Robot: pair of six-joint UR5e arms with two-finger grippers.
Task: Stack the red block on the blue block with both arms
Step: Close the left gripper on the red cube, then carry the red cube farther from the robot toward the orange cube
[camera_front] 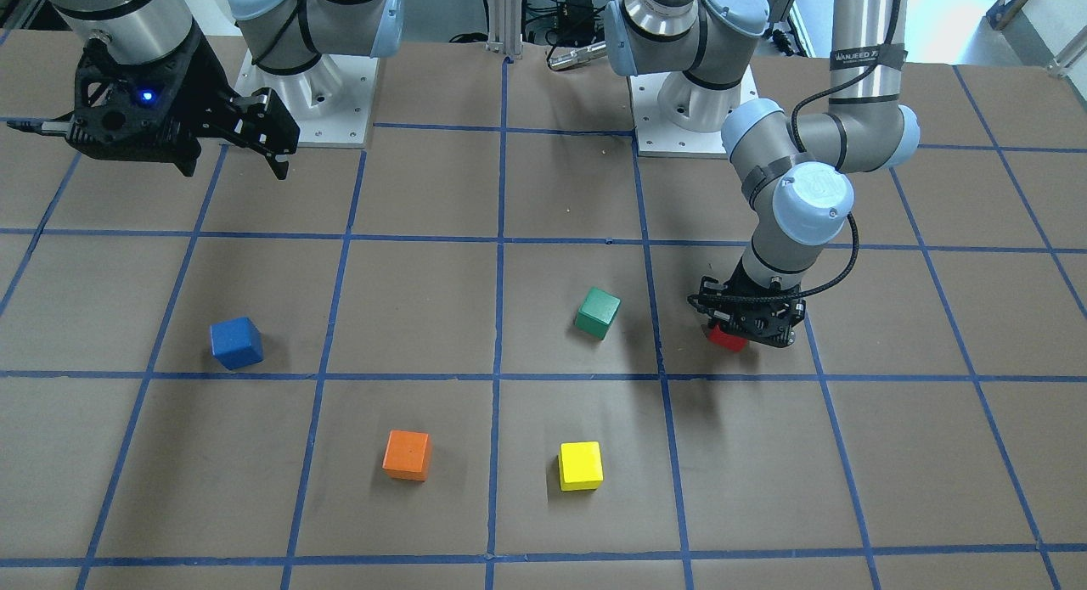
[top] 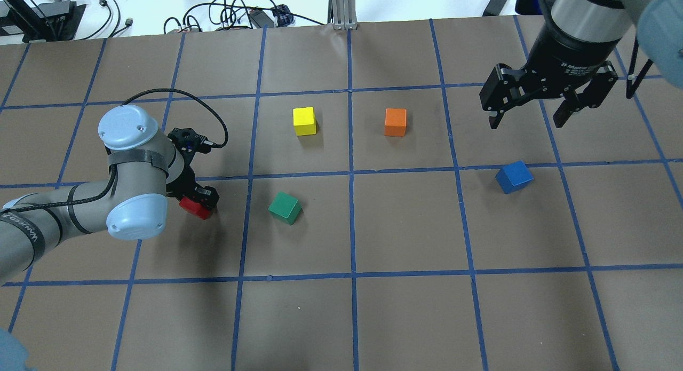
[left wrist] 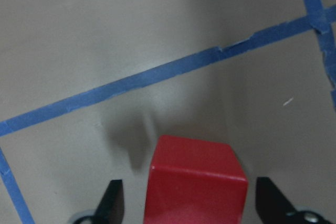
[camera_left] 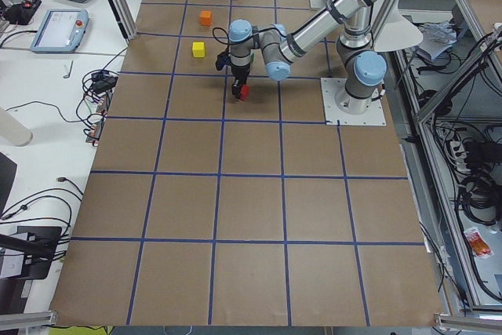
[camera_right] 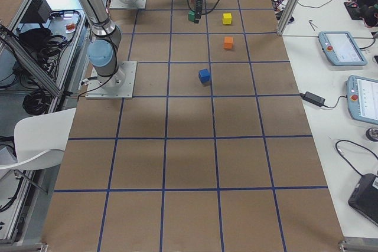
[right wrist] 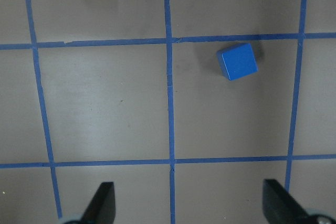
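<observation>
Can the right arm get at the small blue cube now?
Probably yes: the right gripper hangs open, and the small solid blue cube sits alone, with nothing over or against it.

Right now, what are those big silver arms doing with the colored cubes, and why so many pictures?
Those are two robot arms working at a table. The pictures come from cameras above, across the table, at each end, and on each wrist. Five cubes lie there: the red block, the blue block, a green cube, a yellow cube and an orange cube. The left hand is down around the red block, fingers open either side, not squeezing. The right hand hangs open above the table. Nothing is held.
</observation>
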